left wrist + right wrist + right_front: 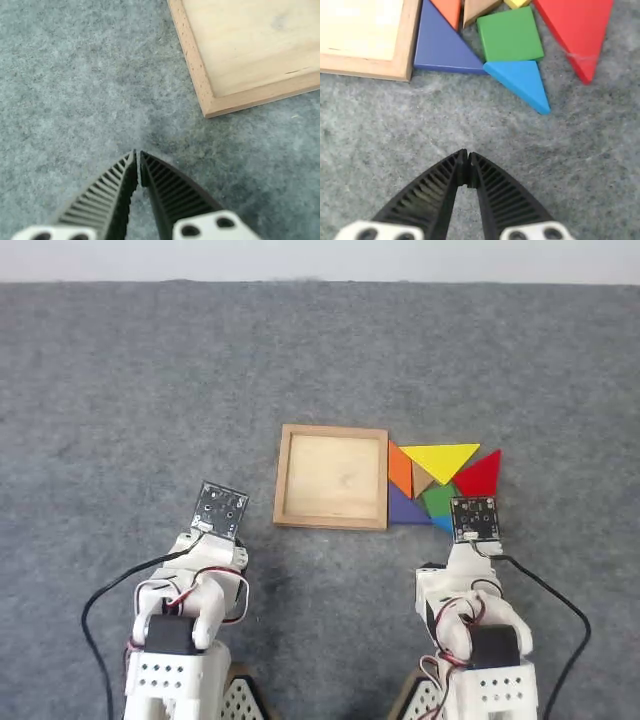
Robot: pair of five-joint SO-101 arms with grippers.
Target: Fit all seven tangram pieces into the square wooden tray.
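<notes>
The square wooden tray (333,518) lies mid-table with nothing in it; its corner (209,102) and side (367,65) show in the wrist views. Against its right side sit the tangram pieces: orange (399,468), yellow (438,457), red (480,475), tan (423,478), green (437,499), purple (403,508) and blue (520,82). My left gripper (138,156) is shut over bare carpet, near the tray's front left corner. My right gripper (468,155) is shut, just short of the blue and purple (440,50) pieces.
Grey carpet (150,390) covers the table, with free room to the left of the tray and behind it. The arm bases (180,660) (480,660) and black cables stand along the near edge.
</notes>
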